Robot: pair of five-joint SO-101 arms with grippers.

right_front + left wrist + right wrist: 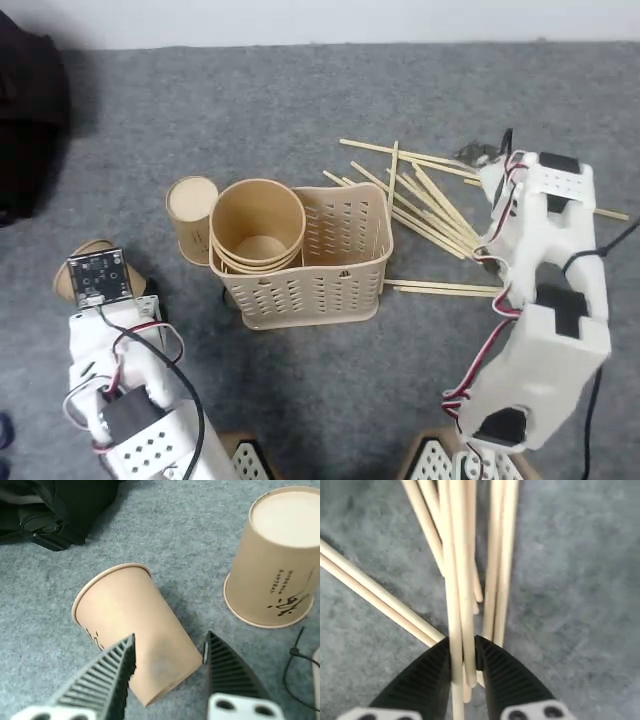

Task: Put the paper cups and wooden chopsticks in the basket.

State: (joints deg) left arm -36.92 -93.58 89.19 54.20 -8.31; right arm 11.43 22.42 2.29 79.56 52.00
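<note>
Paper is what my left gripper (170, 645) deals with: its jaws stand spread, one on each side of the lying paper cup (135, 630), near the closed bottom end, and I cannot tell if they touch the wall yet. I judge this cup very light and thin. It will dent if I squeeze hard, and it can roll away on the grey carpet (200, 525). The bottom end should be the stiffest part, so a gentle hold there seems best to me.

My right gripper (462, 647) is pressed together at the wooden chopsticks (465, 555), holding none of them. They are light, stiff and smooth, so I expect a thin stick can slip or swing in the jaws. A hold nearer the middle would balance it better than one at the tip.

Now the count. I see one lying cup, one upside-down paper cup (192, 215) standing just beside the basket (300, 292), and the nested paper cups (258, 232) inside the basket, at least three by their rims. The loose chopsticks lie on the carpet on the other side of the basket, some crossing each other. I count about a dozen or a few more, but the overlap hides the exact number. No chopstick shows inside the basket.
</note>
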